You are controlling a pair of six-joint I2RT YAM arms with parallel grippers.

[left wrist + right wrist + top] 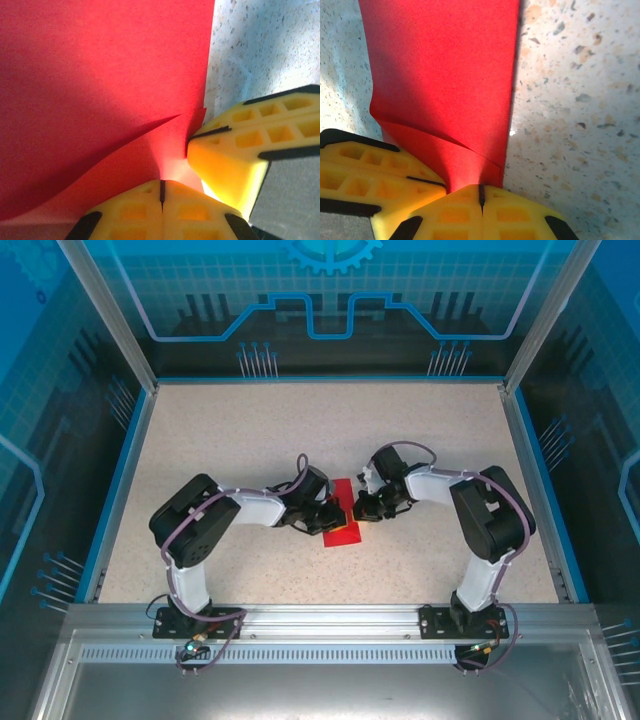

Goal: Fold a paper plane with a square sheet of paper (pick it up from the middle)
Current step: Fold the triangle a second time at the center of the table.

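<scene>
- Looking down from above, the red sheet (343,531) lay near the middle of the table (250,430), with its centre hidden under the two claws that stood together over it.
- Only a narrow strip at the far end and a wider corner at the near end showed clear of the claws in that view.
- In the left wrist view the sheet ran off the top and left edges of the frame, so its full outline could not be made out.
- The number of layers pinched could not be told.
- The left claw (326,514) was closed. Its yellow fingertips (135,212) pressed together on the sheet's edge, where a raised crease ran into the seam between them.
- The right claw (361,507) was likewise closed on the sheet, gripping it just beside the left claw.
- From both grips the sheet extended away from the fingertips over the speckled table.
</scene>
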